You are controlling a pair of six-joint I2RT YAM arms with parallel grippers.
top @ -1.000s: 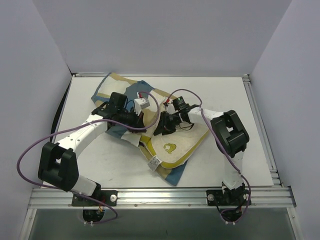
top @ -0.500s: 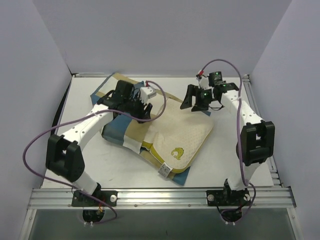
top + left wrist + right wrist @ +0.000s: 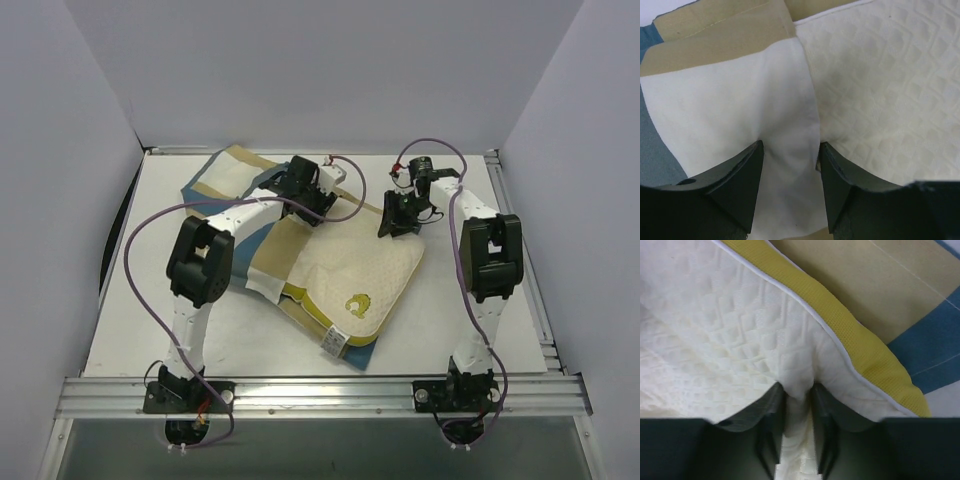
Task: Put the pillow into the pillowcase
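Your arms reach to the middle of the table (image 3: 150,300), where the pillow (image 3: 352,272) lies half inside the pillowcase (image 3: 225,176). Your right gripper (image 3: 798,390) pinches the pillow's far edge. Your left gripper (image 3: 789,150), spread apart, presses the pillowcase.

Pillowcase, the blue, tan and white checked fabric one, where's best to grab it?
Pinch the checked pillowcase at its free white edge lapping the cream quilted pillow, coming down from above: there the thin cloth puckers into a ridge that jaws can close on.
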